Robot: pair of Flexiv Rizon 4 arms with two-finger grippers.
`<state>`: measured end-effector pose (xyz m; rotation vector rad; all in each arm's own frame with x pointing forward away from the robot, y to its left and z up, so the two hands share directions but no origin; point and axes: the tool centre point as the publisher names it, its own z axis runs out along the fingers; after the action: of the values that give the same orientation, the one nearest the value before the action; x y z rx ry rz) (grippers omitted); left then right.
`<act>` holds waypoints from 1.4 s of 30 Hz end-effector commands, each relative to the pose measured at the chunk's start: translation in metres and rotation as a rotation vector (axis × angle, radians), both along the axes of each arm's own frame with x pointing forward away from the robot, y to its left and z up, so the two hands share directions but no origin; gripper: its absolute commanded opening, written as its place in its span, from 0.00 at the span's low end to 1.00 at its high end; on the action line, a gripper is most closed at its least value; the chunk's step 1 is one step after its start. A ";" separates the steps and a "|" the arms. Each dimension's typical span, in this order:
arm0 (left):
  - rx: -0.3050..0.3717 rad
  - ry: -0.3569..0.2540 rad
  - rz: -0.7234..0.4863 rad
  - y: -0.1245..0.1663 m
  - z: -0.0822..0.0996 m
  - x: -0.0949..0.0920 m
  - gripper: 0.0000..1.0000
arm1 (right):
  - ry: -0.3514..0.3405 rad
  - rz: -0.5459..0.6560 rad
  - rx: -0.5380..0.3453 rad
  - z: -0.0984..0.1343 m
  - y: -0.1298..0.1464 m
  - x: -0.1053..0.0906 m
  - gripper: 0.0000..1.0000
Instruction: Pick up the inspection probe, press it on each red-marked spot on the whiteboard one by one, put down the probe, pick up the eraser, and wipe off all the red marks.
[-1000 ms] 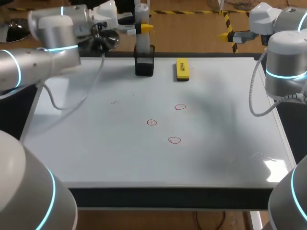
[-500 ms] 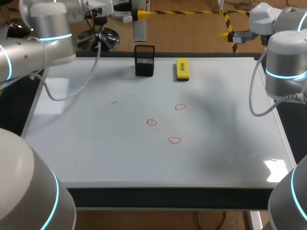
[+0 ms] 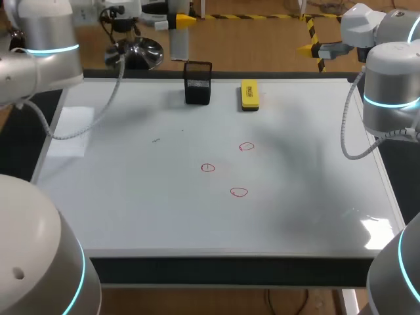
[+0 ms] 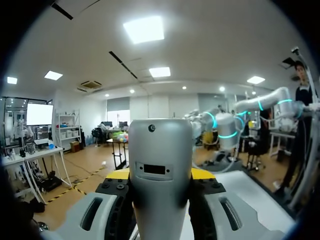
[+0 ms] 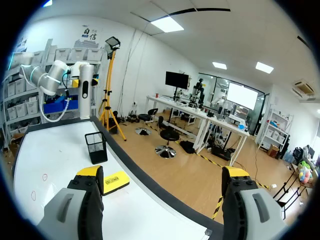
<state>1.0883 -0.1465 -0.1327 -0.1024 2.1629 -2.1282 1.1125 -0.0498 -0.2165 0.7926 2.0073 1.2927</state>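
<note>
Whiteboard (image 3: 131, 210), near to far: red marks (image 3: 239, 192), three, mid-board; black holder (image 3: 197, 82) and yellow eraser (image 3: 249, 94) by far edge. Left gripper (image 3: 178, 23) clamps inspection probe (image 4: 160, 165), raised beyond that edge, apparently clear of holder. Right gripper (image 5: 162, 200) agape, idle. Step: pickup done; next, bring probe down onto first mark.

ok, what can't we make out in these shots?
- Head view: left gripper, holding the probe, is partly cut off by the top edge.
- Right wrist view: two red marks show, tiny; the third is hidden, probably behind the right gripper.
- Left wrist view: probe fills the middle; no red marks show.
- Head view: holder inside is too dark to see.
</note>
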 end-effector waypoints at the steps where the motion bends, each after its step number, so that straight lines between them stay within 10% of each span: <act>1: 0.004 0.002 0.045 0.009 0.005 -0.035 0.00 | 0.003 0.001 -0.002 0.000 0.000 0.001 1.00; 25: -0.020 0.009 0.113 0.042 -0.022 -0.125 0.00 | 0.003 0.001 -0.002 0.000 0.000 0.001 1.00; 42: -0.030 0.034 0.277 0.093 -0.062 -0.138 0.00 | 0.003 0.001 -0.002 0.000 0.000 0.001 1.00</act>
<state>0.9557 -0.0576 -0.1933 -0.3553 2.0523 -2.0524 1.1125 -0.0498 -0.2165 0.7926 2.0073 1.2927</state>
